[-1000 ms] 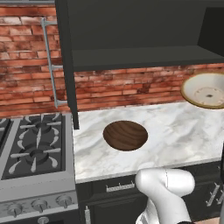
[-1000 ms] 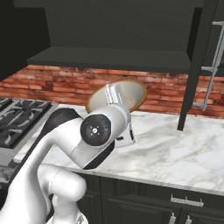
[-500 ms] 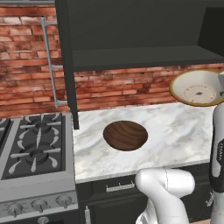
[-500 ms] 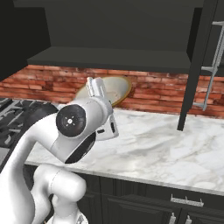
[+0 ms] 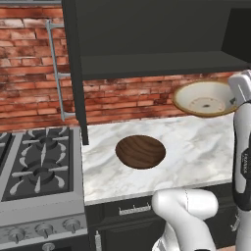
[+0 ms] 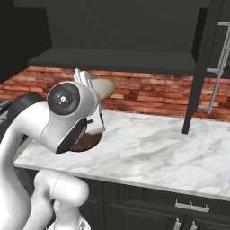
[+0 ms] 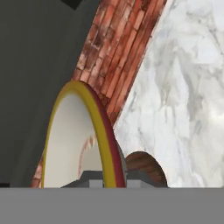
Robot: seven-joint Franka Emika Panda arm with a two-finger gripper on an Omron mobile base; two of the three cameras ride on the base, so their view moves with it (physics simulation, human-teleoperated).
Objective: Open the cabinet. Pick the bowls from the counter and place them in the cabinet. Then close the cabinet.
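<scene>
Red brick backsplash (image 5: 34, 93) running along the rear wall, mortar lines dark. Grey gas stovetop (image 5: 37, 169) off to the left, light grey grates (image 5: 41, 162) over the burners, a row of knobs (image 5: 44, 229) along the front edge.

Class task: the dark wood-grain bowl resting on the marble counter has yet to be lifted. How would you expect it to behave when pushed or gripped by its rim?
The wood-grain bowl looks rigid, so it probably won't flex. Wide and shallow, it seems unlikely to tip. On the smooth marble counter it would likely slide when pushed.
</scene>
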